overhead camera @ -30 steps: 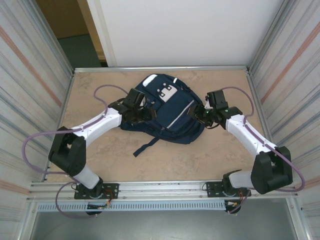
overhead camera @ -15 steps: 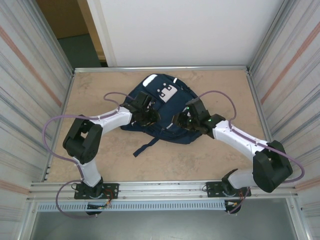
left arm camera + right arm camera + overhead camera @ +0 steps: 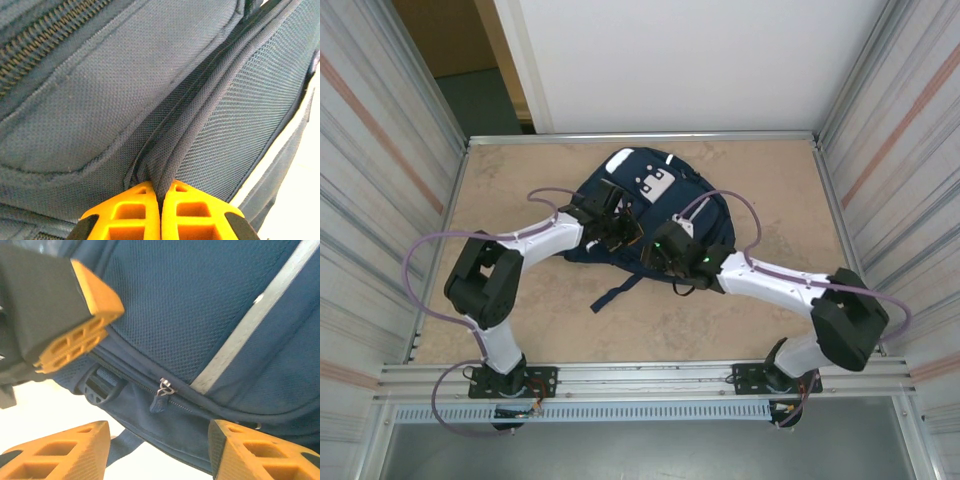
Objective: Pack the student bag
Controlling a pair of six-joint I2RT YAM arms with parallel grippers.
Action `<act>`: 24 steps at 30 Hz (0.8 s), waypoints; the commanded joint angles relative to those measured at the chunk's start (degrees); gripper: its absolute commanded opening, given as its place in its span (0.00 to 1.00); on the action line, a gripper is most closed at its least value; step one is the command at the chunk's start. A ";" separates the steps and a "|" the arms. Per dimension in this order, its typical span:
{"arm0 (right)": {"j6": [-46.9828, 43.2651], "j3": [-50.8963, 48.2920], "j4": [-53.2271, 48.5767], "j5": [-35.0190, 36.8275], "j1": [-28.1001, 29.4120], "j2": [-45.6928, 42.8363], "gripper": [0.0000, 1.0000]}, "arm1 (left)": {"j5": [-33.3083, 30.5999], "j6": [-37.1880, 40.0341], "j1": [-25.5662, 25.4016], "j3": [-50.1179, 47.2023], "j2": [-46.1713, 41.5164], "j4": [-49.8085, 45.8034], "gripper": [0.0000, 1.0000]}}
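**Item:** student bag, navy, lying flat on the table, middle to far side, one dark strap trailing toward the near edge.

**Left gripper**: clenched on a raised fold of the bag's mesh fabric at its left flank.

**Right gripper**: jaws apart, grasping nothing, poised either side of the zip pull below the grey stripe.

**Progress:** early, by my reckoning. The zip in the right wrist view looks shut along the stretch I can see, so opening comes first. Filling and closing are left to do.

**Hard to make out:**
- The arms cover the bag's near edge from above.
- Where the zip track ends is cut off.
- Whether the pinched fold borders a pocket is unclear, possibly a side pocket.
- What is to go inside I cannot tell from here.
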 commanded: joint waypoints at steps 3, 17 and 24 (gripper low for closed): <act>10.75 4.14 -3.43 9.30 3.25 4.73 0.46 | -0.45 -3.21 -1.55 -0.44 -7.05 1.09 0.00; 17.14 15.22 -15.13 21.18 4.28 15.03 0.13 | 1.94 -2.54 -1.58 -1.28 -8.15 1.87 0.00; 6.15 11.01 -14.73 12.87 3.57 8.61 0.00 | 0.25 1.21 1.03 -1.96 -8.40 1.27 0.00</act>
